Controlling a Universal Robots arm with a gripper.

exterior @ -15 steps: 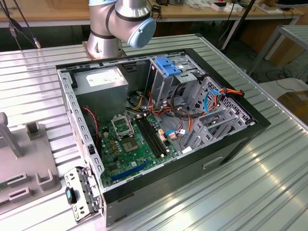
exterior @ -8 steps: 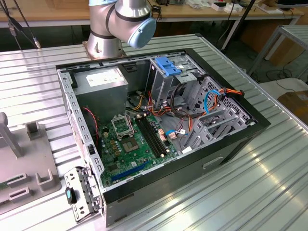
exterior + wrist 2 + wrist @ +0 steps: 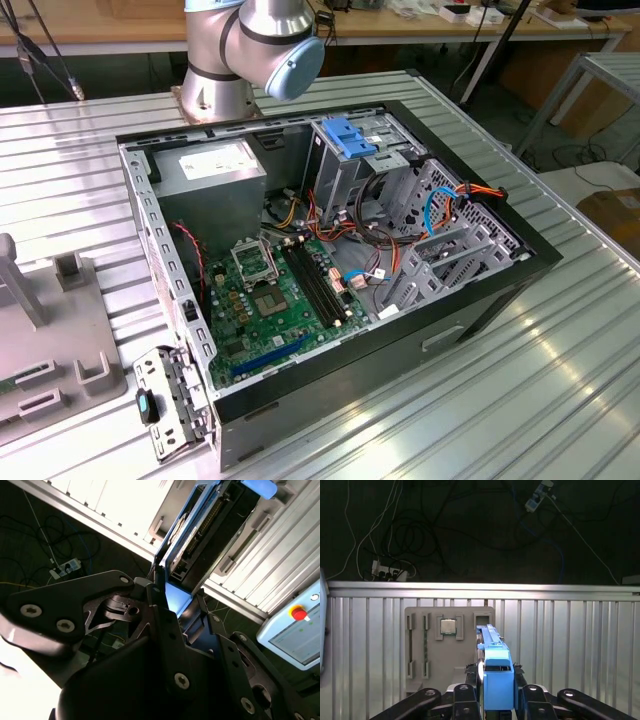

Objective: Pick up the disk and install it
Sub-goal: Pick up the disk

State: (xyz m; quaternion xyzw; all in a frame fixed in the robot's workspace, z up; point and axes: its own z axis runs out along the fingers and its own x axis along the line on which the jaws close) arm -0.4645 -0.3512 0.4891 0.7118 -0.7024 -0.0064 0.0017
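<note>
In both wrist views my gripper (image 3: 496,692) is shut on the disk (image 3: 497,677). It is seen edge-on in the first wrist view, a thin grey drive with a bright blue carrier rail, and dark fingers (image 3: 468,680) press on both of its sides. In the second wrist view the disk (image 3: 202,540) sticks out from between the fingers (image 3: 159,600), with its blue rail along one edge. It hangs well above the grey holder plate (image 3: 447,655) on the ribbed metal table. The open computer case (image 3: 330,260) lies on its side in the exterior view, with the blue-topped drive cage (image 3: 350,137) at its far end.
The holder plate carries a processor (image 3: 449,626) and a memory stick (image 3: 426,645). The same plate (image 3: 50,350) sits at the exterior view's left, beside the case. The arm's base (image 3: 235,55) stands behind the case. A pendant with a red button (image 3: 299,614) and floor cables (image 3: 390,570) lie off the table.
</note>
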